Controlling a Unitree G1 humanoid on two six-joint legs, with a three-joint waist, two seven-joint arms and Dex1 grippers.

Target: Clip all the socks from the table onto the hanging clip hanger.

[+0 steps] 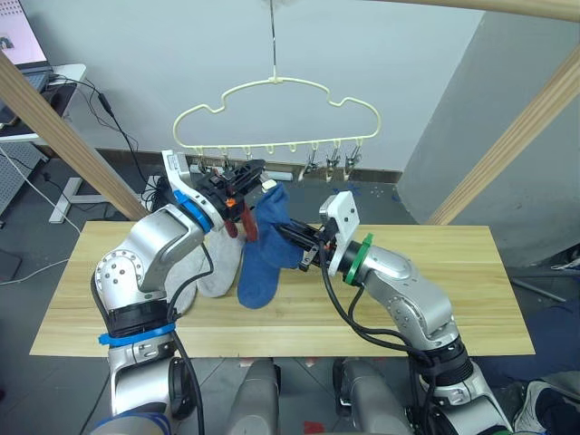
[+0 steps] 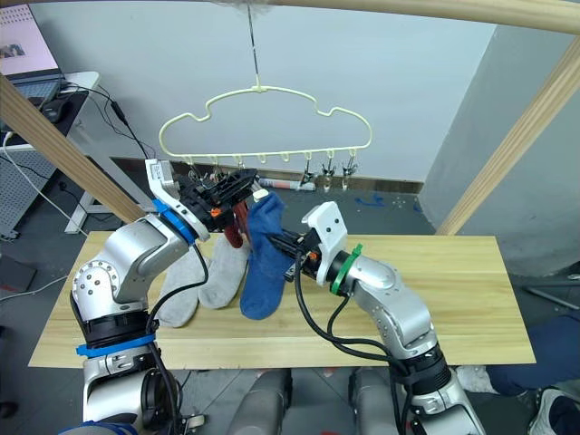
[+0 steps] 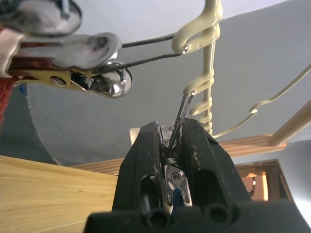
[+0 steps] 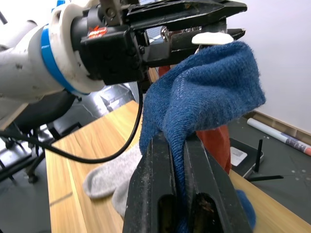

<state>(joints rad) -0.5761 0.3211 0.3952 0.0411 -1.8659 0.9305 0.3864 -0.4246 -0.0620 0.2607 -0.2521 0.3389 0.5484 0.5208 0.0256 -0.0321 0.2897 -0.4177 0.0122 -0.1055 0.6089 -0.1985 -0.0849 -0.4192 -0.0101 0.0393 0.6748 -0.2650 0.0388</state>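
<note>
The pale yellow clip hanger (image 1: 276,83) hangs above the table's (image 1: 435,299) far edge. My left gripper (image 1: 249,174) is shut on one of its metal clips (image 3: 172,182), squeezing it. A blue sock (image 1: 265,249) is raised upright, its top edge right at that clip. My right gripper (image 1: 297,243) is shut on the sock's middle (image 4: 204,92). A rust red sock (image 1: 234,224) hangs from the neighbouring clip (image 3: 73,73). Two light grey socks (image 1: 216,265) show below my left forearm, resting against the table top.
Slanted wooden frame beams stand at the left (image 1: 54,127) and right (image 1: 517,136). Several free clips (image 1: 335,161) hang at the hanger's right end. A desk with a laptop (image 1: 27,63) and cables stands at the far left.
</note>
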